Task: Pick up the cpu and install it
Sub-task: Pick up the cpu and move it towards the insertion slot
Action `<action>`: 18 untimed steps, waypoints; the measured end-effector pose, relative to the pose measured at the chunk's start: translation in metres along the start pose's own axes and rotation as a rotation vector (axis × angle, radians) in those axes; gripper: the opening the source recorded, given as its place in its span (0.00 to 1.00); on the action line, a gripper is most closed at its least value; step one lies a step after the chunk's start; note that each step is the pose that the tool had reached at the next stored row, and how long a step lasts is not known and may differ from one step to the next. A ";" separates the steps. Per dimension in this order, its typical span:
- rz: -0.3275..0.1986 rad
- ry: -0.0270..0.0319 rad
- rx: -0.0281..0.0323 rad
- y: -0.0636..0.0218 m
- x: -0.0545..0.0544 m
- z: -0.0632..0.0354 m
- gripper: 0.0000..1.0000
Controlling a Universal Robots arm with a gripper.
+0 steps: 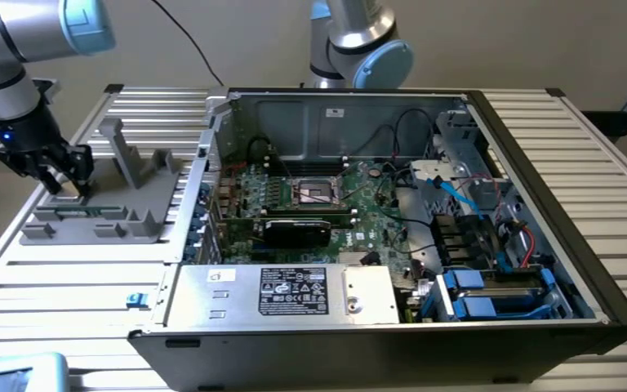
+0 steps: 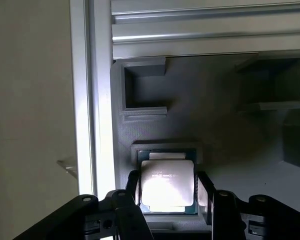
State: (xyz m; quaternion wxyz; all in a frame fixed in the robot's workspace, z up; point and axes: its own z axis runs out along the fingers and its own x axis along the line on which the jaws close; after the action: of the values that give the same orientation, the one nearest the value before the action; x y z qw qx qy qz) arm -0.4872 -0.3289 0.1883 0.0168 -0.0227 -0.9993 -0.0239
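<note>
Claw (image 1: 65, 186) pinches one cpu (image 2: 167, 187) by two opposite edges, low in one gray holder (image 2: 215, 125).

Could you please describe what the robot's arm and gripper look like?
The arm is built of silver-grey metal tubes, with light blue caps on its rounded joints. Its last section is black and carries a small blue light. The gripper is black too, with a dark frame and slim black fingers.

Shiny silver cpu (image 2: 167, 182), grey fixture (image 2: 200, 125).
</note>
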 end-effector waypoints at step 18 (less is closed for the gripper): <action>0.000 -0.0002 -0.0003 0.0002 0.000 -0.0037 0.54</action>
State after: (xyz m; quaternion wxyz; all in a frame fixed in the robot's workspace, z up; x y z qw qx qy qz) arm -0.4871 -0.3289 0.1920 0.0167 -0.0227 -0.9993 -0.0240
